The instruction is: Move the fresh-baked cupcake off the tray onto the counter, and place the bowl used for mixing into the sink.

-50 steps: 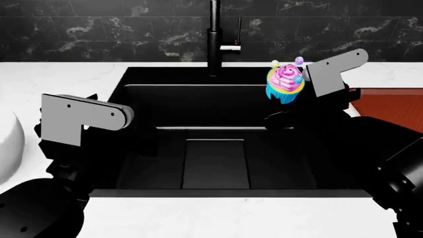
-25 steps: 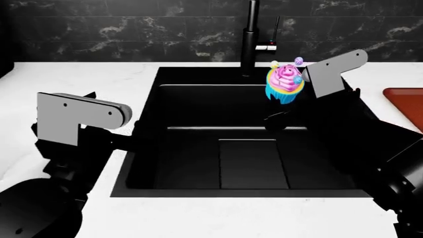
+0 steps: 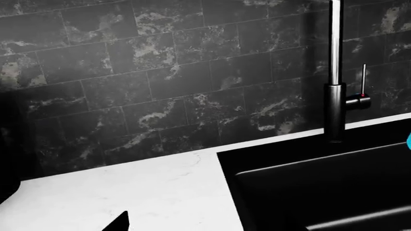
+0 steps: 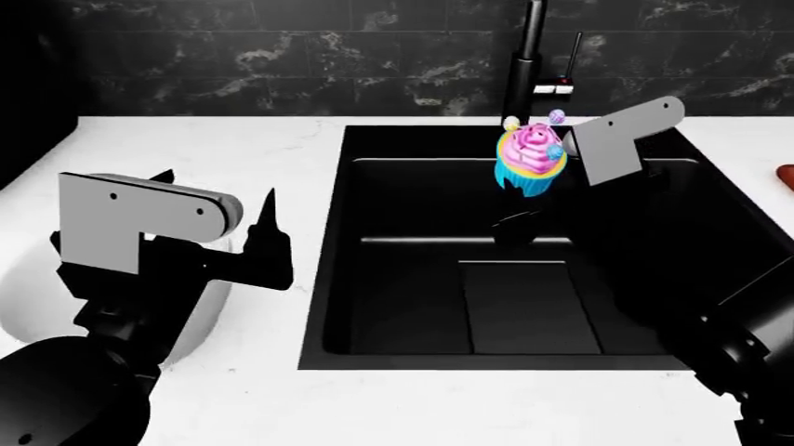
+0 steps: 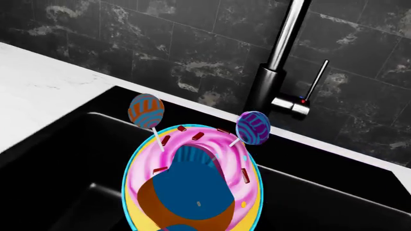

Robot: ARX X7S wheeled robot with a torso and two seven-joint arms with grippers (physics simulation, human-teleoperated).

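Observation:
My right gripper (image 4: 537,193) is shut on the cupcake (image 4: 534,158) and holds it in the air over the back of the black sink (image 4: 522,307), near the faucet (image 4: 527,65). The right wrist view shows the cupcake (image 5: 192,183) from above, with its ball toppers. My left gripper (image 4: 218,209) is open and empty over the white counter (image 4: 211,149), left of the sink. The white bowl (image 4: 37,307) sits at the lower left, mostly hidden behind my left arm. Only a red sliver of the tray (image 4: 786,175) shows at the right edge.
A dark marbled tile wall (image 4: 248,56) runs behind the counter. The left wrist view shows the counter (image 3: 147,192), the sink's corner (image 3: 321,192) and the faucet (image 3: 334,72). A dark block (image 4: 32,121) stands at the counter's far left.
The head view has swung left: sink and faucet shifted right, the tray slid almost out of view and the bowl came further in. The cupcake stays held above the sink.

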